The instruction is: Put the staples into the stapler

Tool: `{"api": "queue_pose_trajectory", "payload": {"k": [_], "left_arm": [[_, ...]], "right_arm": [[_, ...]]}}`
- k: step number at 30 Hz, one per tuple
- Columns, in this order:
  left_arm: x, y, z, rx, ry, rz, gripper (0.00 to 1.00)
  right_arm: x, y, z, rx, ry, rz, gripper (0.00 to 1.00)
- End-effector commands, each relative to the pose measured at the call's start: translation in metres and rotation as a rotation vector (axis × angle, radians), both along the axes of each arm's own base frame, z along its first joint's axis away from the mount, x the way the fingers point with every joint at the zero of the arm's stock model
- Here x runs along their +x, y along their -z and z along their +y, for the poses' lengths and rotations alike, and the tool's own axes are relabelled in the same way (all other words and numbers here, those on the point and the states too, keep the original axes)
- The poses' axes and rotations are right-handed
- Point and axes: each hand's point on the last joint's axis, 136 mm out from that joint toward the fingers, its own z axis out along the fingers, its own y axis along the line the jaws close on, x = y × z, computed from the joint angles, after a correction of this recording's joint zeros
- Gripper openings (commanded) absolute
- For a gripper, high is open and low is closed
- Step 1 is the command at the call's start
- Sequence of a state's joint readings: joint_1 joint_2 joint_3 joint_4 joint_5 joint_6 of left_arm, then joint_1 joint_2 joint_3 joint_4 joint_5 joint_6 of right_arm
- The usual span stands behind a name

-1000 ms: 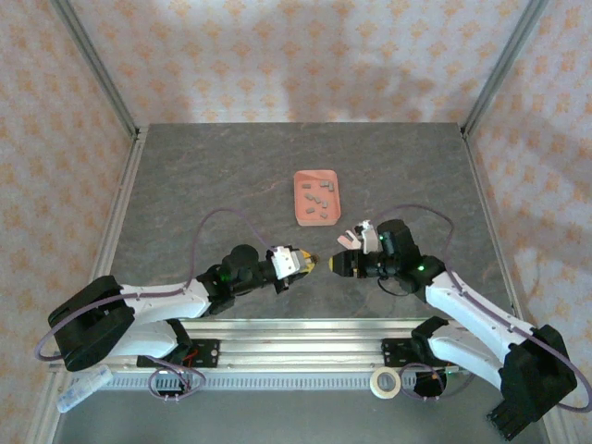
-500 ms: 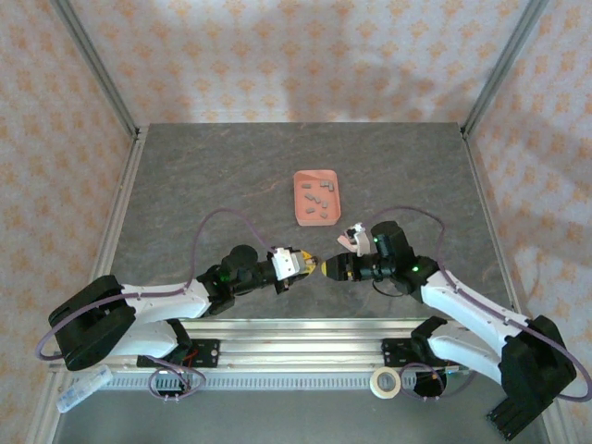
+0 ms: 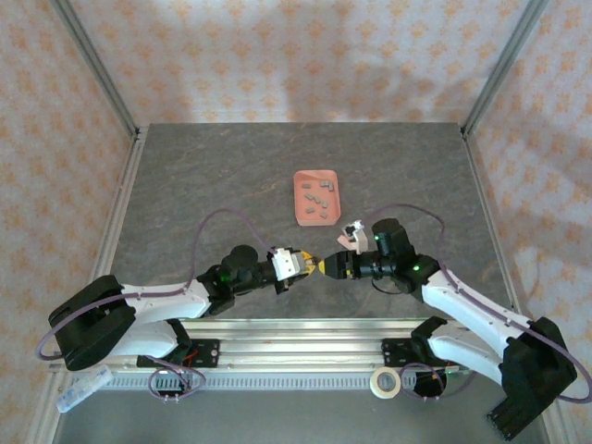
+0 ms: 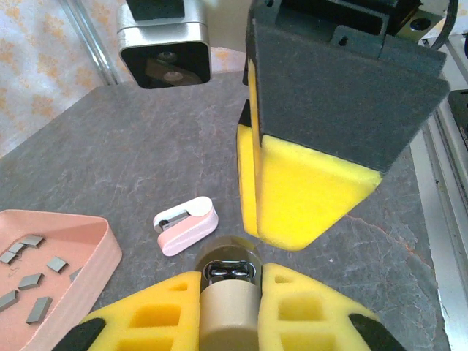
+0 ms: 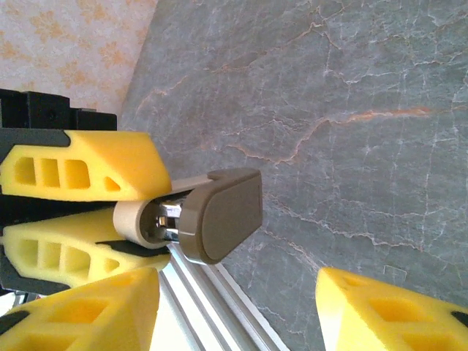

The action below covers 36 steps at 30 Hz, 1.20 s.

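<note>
Your left gripper [image 4: 230, 281] is clamped on the cream stapler [image 4: 228, 311]; your right gripper [image 5: 241, 281] (jaws half apart, empty) faces it closely.

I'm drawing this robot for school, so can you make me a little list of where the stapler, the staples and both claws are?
stapler: one in the left gripper; another lying on the table, apart from the pink tray, untouched
staples: loose in that tray
left gripper: shut on the beige stapler
right gripper: open, tips close to that stapler
</note>
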State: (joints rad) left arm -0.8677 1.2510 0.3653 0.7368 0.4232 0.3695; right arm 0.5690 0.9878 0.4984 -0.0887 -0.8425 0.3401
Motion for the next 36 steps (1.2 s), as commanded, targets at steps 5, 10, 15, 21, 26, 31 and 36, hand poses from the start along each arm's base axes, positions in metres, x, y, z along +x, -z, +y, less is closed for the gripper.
{"api": "queue_pose_trajectory", "payload": {"k": [5, 10, 15, 21, 26, 31, 36], "left_arm": [[-0.001, -0.009, 0.0, -0.018, 0.017, -0.037, 0.11], [-0.003, -0.013, 0.001, -0.03, 0.02, -0.045, 0.11], [-0.005, -0.019, 0.001, -0.047, 0.03, -0.049, 0.11], [-0.005, -0.028, 0.003, -0.09, 0.017, -0.056, 0.11], [-0.005, -0.036, 0.006, -0.114, 0.007, -0.063, 0.11], [-0.006, -0.045, 0.006, -0.144, 0.005, -0.07, 0.11], [-0.007, -0.051, 0.006, -0.174, 0.006, -0.064, 0.11]], "right_arm": [[0.015, -0.015, 0.011, 0.02, -0.007, -0.028, 0.58], [0.027, 0.009, -0.002, -0.078, 0.101, -0.003, 0.55], [0.03, 0.039, -0.011, -0.127, 0.172, 0.056, 0.55], [0.034, 0.045, -0.015, -0.136, 0.204, 0.041, 0.55], [0.035, 0.051, -0.018, -0.159, 0.218, 0.038, 0.56], [0.038, 0.06, -0.015, -0.151, 0.224, 0.055, 0.56], [0.038, 0.067, -0.011, -0.136, 0.211, 0.071, 0.57]]}}
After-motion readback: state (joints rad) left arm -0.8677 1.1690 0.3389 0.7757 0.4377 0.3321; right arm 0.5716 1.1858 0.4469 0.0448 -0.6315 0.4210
